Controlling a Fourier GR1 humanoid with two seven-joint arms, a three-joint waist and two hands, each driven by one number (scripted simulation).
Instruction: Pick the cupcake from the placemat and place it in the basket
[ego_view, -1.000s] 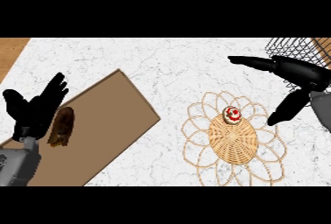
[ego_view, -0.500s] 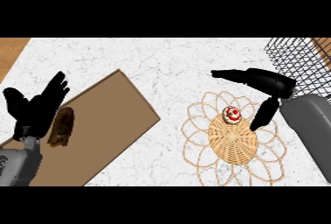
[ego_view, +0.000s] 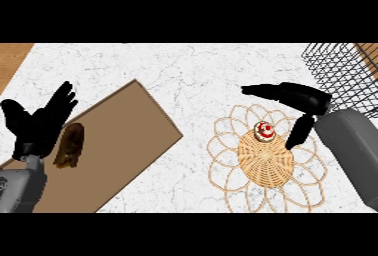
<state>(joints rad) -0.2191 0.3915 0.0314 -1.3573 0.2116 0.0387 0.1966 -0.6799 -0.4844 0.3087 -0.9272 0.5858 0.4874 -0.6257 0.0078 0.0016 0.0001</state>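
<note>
I see the cupcake (ego_view: 265, 130) sitting upright on the woven placemat (ego_view: 267, 165), toward the upper edge of the mat's solid wicker centre; it shows a white top with red markings. The placemat is a tan oval with looping wire-like petals around it, lying on the white marbled counter (ego_view: 184, 75).

My right hand (ego_view: 299, 97) is above and to the right of the cupcake; its fingers stretch out leftward over the counter just beyond the mat's upper loops, and the thumb points down beside the cupcake's right side, close to it but I see a small gap; the hand is spread, holding nothing. The grey right forearm (ego_view: 353, 150) comes in from the lower right, passing just right of the mat's right edge.

The basket (ego_view: 336, 70) is a dark wire one at the upper right corner, partly cut off by the view's edge; it stands just behind the right hand and is well apart from the cupcake.

My left hand (ego_view: 38, 125) is at the far left, fingers up and spread, resting; it holds nothing. Just beside it, a dark brown oblong item (ego_view: 70, 146) lies on a brown cutting board (ego_view: 118, 145) set at a slant on the counter; I cannot tell what the item is. A strip of wooden surface (ego_view: 13, 57) shows at the upper left corner beyond the counter.
</note>
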